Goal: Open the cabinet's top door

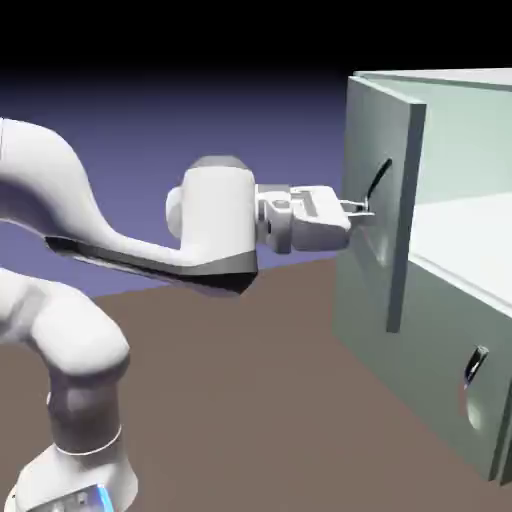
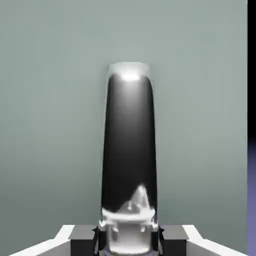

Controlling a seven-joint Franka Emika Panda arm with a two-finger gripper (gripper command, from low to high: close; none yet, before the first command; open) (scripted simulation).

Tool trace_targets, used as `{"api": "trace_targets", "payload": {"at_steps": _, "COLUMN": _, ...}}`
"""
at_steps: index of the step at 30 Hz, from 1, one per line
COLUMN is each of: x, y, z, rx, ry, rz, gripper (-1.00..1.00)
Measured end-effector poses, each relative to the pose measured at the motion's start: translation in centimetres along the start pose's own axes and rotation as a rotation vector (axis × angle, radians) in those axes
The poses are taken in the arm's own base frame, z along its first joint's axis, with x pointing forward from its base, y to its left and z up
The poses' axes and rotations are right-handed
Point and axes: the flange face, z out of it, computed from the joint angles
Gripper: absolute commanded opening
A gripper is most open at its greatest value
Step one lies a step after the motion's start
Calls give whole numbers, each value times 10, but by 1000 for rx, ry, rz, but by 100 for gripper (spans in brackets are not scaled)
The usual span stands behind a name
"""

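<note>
The white two-finger gripper (image 1: pixel 362 209) was clamped on the slim dark curved handle (image 1: pixel 379 181) of the large pale grey-green upper door panel (image 1: pixel 378 120), which stood pulled out a little from the boxy pale grey-green cabinet (image 1: pixel 465 150). In the hand view, the glossy dark handle (image 2: pixel 129 150) sat between the two grey fingertips (image 2: pixel 82 235), touching both. The shorter lower panel (image 1: pixel 420 390) was flush with the cabinet front.

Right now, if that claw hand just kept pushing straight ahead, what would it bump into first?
The gripper already has its fingers on either side of the dark handle. Pushing on, it would probably press that handle against the top door of the cabinet.
</note>
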Motion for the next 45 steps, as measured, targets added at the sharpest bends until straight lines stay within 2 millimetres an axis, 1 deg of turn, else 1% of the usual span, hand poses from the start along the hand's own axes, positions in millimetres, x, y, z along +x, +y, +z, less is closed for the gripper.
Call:
{"api": "trace_targets", "payload": {"at_steps": 12, "x": -19, "y": -19, "z": -71, "rx": -103, "ry": 103, "rz": 0, "gripper": -100}}
{"api": "trace_targets", "payload": {"at_steps": 28, "x": -48, "y": -48, "z": -144, "rx": -218, "ry": 218, "rz": 0, "gripper": -100}}
{"api": "trace_targets", "payload": {"at_steps": 38, "x": -80, "y": -81, "z": -202, "rx": -319, "ry": 318, "rz": 1, "gripper": -100}}
{"api": "trace_targets", "payload": {"at_steps": 42, "x": -99, "y": -99, "z": -229, "rx": -369, "ry": 368, "rz": 1, "gripper": -100}}
{"api": "trace_targets", "payload": {"at_steps": 45, "x": -116, "y": -116, "z": -250, "rx": -414, "ry": 413, "rz": 2, "gripper": -100}}
